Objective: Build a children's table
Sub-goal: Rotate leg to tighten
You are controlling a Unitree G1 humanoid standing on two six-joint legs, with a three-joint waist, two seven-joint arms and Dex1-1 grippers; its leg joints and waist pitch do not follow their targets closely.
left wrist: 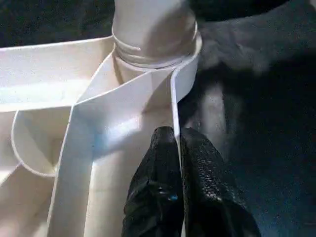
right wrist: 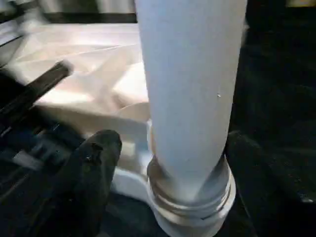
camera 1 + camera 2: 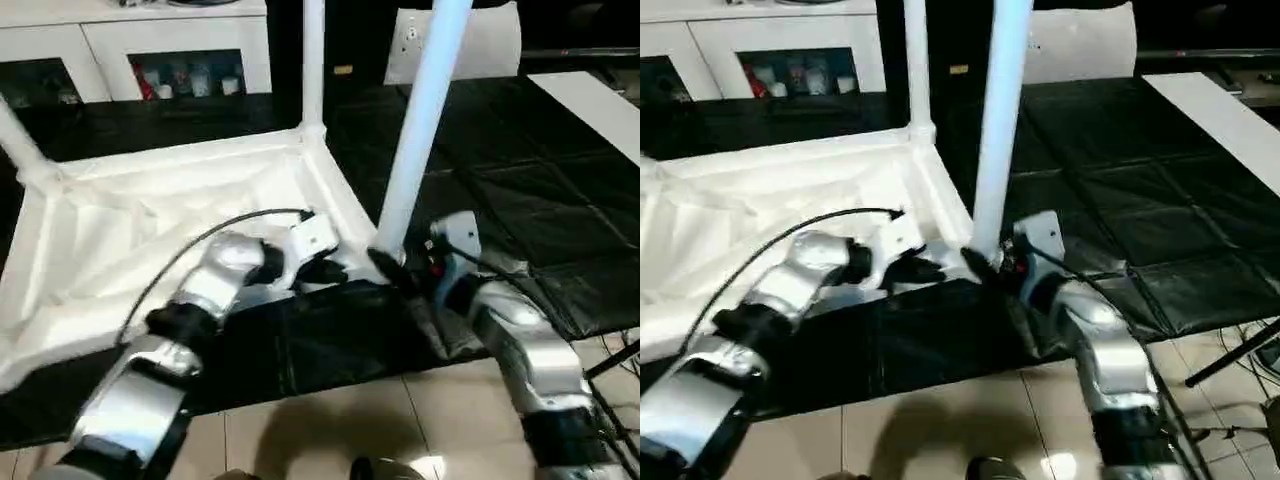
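The left gripper (image 1: 175,148) pinches the upturned table top's (image 3: 120,230) near rim (fingers pressed together), while the right gripper (image 2: 168,163) stands spread around the near-right leg (image 3: 420,120).

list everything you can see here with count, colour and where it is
table top: one, white, upside down on the black mats, ribbed underside up
legs: three seen, white, upright in corner sockets; nearest one at the corner by the grippers
floor mats: several, black, under and right of the table top
cabinets: white with glass doors, along the back
flat panel: one, white, far right on the mats
tiled floor: beige, nearest the robot
left gripper: black, shut on the table top's edge wall
right gripper: black, fingers either side of the nearest leg's base, apart from it
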